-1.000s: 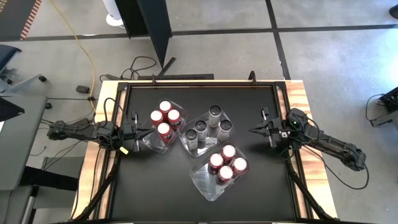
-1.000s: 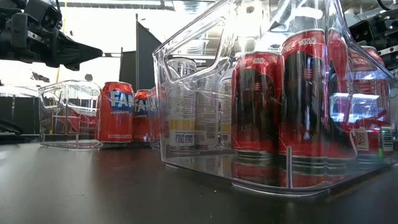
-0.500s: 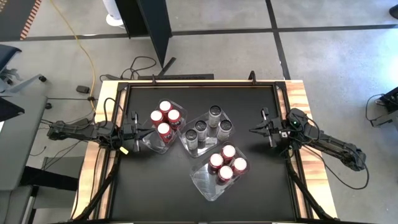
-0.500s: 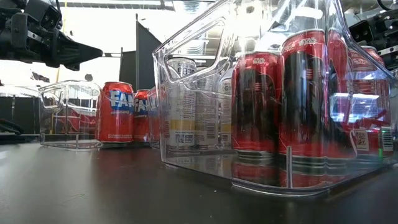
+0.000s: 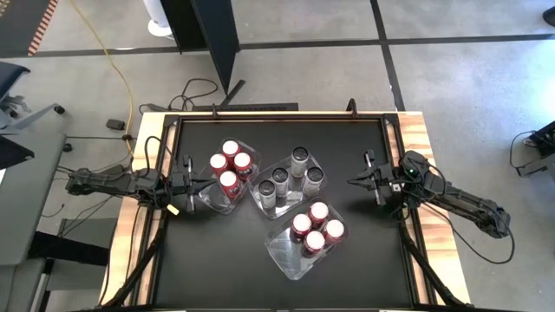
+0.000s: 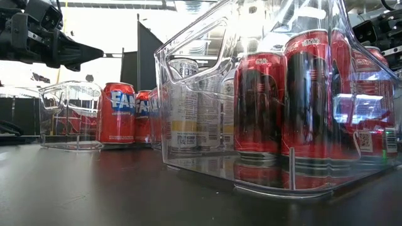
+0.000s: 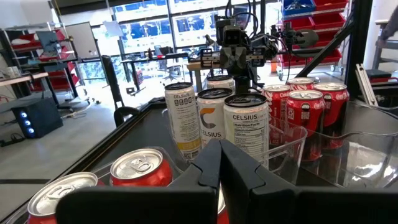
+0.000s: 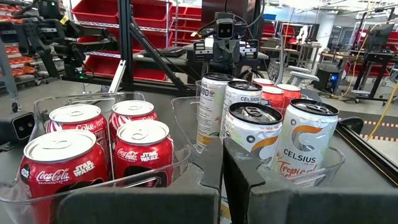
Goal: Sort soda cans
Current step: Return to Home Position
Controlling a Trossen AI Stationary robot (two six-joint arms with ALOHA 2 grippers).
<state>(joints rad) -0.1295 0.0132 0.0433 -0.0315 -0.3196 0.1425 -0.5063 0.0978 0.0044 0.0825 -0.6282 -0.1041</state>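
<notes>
Left gripper (image 5: pixel 201 184): hovers at the table's left side, fingers pressed together with nothing between them, tips just beside the nearest clear tray (image 5: pixel 227 176).
Right gripper (image 5: pixel 355 180): hovers at the table's right side, pointing inward toward the trays; fingers pressed together, holding nothing, well apart from the middle tray (image 5: pixel 286 185).
Cans next to the left gripper: four red soda cans (image 5: pixel 231 165) with silver tops stand in the tray at its fingertips; the low view shows orange-red labels reading "FA…" (image 6: pixel 118 113), the rest of the word cut off.
Cans between the two grippers: four silver-grey cans (image 5: pixel 290 174) with dark tops fill the middle tray. The left wrist view reads "CELSIUS" (image 7: pixel 246 129) with a "Nutrition Facts" panel; the right wrist view reads "CELSIUS" and "Tropical" on an orange-and-white can (image 8: pixel 306 145).
Cans toward the front, nearer the right gripper: four red cans (image 5: pixel 316 228) sit in the third tray (image 5: pixel 290 252), filling the end closer to that gripper.
Red labels: "Coca-Cola" and "STAR WARS" (image 8: pixel 48 168); another top reads "Coke" (image 8: pixel 76 115).
Table (image 5: pixel 217 269): black surface with a wooden border.
</notes>
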